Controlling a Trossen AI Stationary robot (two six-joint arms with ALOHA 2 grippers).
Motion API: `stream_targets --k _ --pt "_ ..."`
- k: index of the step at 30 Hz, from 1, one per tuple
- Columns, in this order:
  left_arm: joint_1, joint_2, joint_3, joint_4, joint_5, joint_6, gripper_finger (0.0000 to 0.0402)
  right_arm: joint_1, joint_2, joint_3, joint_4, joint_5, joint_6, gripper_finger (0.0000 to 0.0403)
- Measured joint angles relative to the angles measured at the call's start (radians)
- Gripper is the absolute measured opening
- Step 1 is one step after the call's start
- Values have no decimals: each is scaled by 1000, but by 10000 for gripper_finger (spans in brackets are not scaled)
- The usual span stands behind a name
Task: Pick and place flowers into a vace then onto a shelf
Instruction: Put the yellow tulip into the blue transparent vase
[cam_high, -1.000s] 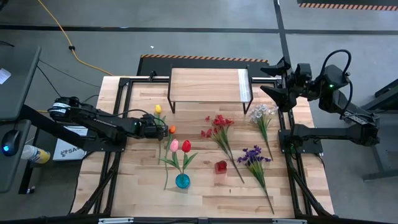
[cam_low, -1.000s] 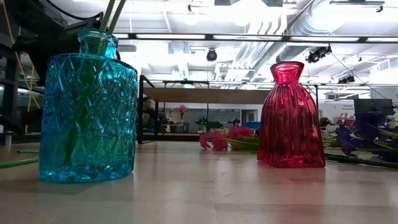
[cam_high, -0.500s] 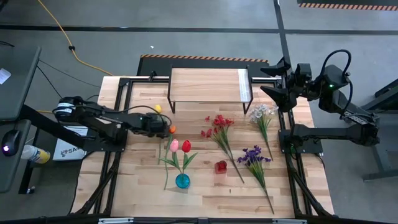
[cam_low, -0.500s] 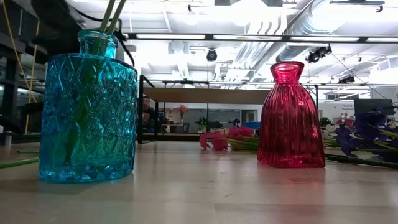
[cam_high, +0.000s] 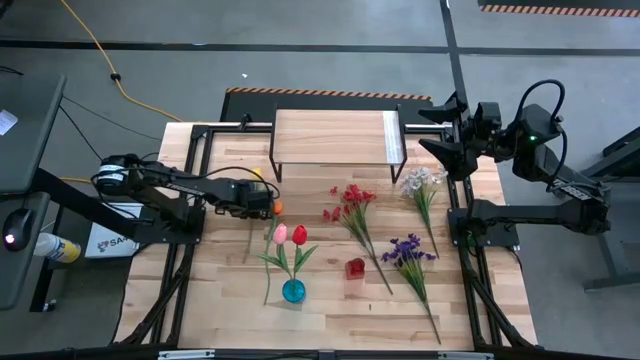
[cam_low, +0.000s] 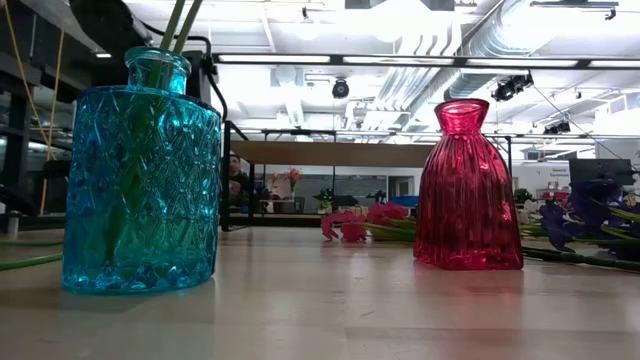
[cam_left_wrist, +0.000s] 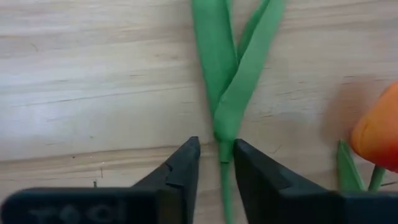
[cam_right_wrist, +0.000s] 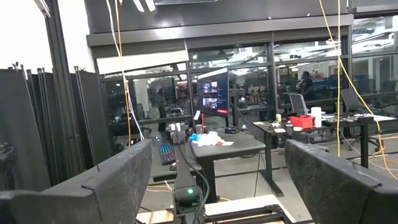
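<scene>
Two glass vases: blue (cam_high: 293, 291) holding two tulips, red (cam_high: 355, 268) empty. Left hand (cam_left_wrist: 217, 163) closed on green tulip stem (cam_left_wrist: 225, 186), seen only in wrist view. Right hand (cam_right_wrist: 214, 180) open, frame's upper right.

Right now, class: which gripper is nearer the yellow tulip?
Left. The left gripper closes around the yellow tulip stem; the right gripper waits beyond the shelf's far end.

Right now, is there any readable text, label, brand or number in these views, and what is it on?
"SA": the only letters showing, on a white box under the left arm beside the table; the rest is hidden.
Embossed characters on the left gripper body: too blurred to read.
Nothing else legible.
</scene>
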Motion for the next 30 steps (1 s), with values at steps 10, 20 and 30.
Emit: stream_targets --k 10,20,30 --pt "-1 0 3 -16 -33 -55 25 0 0 0 0 -1 0 353" --pt "-63 -8 3 -120 -79 -72 24 0 0 0 -1 -1 0 354" --pt "-212 -170 -1 -373 -62 -221 24 0 0 0 -1 11 0 354"
